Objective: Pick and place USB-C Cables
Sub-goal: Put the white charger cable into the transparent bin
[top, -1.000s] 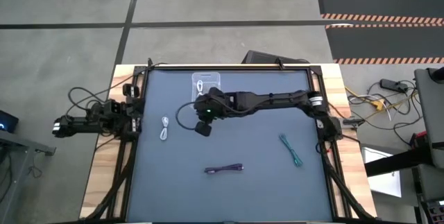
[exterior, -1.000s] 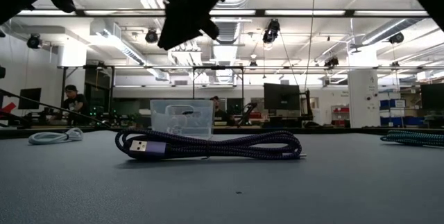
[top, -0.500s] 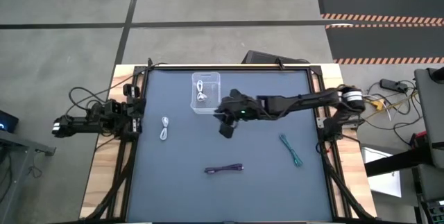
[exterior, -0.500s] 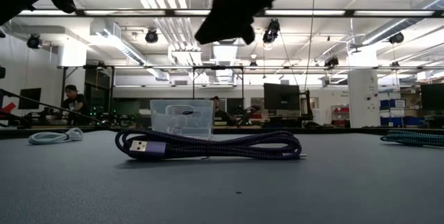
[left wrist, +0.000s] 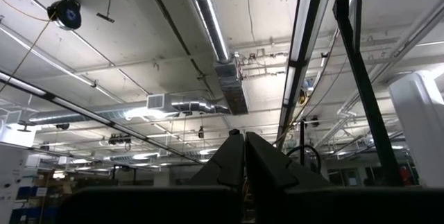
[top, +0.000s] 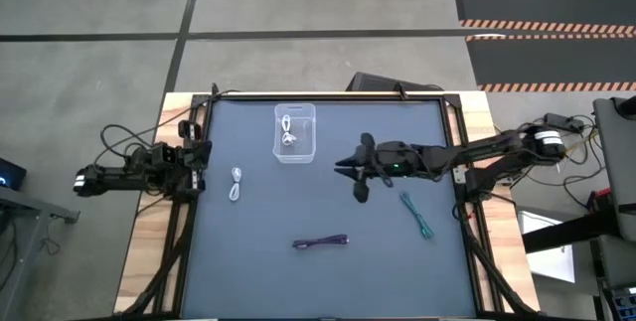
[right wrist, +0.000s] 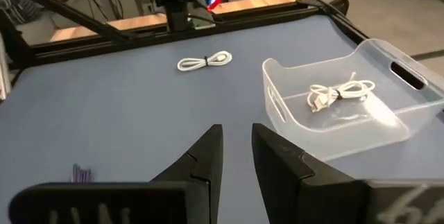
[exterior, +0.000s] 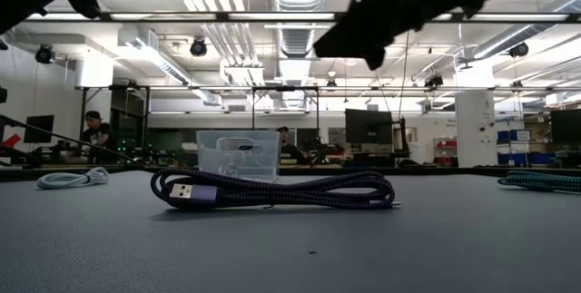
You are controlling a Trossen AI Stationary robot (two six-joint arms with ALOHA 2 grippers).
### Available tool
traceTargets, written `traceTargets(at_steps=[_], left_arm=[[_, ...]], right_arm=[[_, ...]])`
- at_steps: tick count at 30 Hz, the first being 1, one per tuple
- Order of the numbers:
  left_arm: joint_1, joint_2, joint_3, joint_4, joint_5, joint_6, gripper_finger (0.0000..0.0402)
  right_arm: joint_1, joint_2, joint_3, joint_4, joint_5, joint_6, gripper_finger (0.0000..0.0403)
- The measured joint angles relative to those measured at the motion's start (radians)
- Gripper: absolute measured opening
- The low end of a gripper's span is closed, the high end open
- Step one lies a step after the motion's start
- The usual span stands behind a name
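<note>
A clear bin [top: 295, 132] stands at the table's far middle, with a white cable [top: 288, 134] lying in it; the right wrist view shows both, bin [right wrist: 388, 130] and cable [right wrist: 340, 92]. A second white cable [top: 237, 184] lies left of the bin. A dark purple cable [top: 321, 242] lies near the front middle. A teal-green cable [top: 418, 215] lies at the right. My right gripper [top: 348, 165] hangs open and empty above the table, right of the bin [right wrist: 236, 137]. My left gripper [left wrist: 244, 141] is shut and parked at the table's left edge.
The table's dark frame rails run along its left, far and right sides. In the low view the purple cable [exterior: 272, 189] lies in front of the bin [exterior: 238, 155], with the white cable [exterior: 68, 180] far left and the teal one [exterior: 540, 180] far right. People stand in the room behind.
My right gripper has drawn back from beside the bin toward the table's right edge, staying above the table and holding nothing. The white cable stays in the bin. The other cables have not moved.
</note>
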Motion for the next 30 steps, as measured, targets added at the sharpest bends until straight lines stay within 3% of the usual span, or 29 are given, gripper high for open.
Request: traceTargets(at_steps=[8,20,30], left_arm=[[0.000,0.063,0.000,-0.001,0.000,-0.012,0.0000],[0.000,0.239,0.000,0.007,-0.008,-0.308,0.0000],[0.000,0.397,0.001,0.006,-0.133,-0.489,0.0000]], right_arm=[[0.000,-0.152,-0.205,0.125,0.000,-0.017,0.0068],[0.000,-0.338,-0.362,0.228,0.001,-0.091,0.0068],[0.000,-0.474,-0.445,0.236,0.001,-0.133,0.0068]])
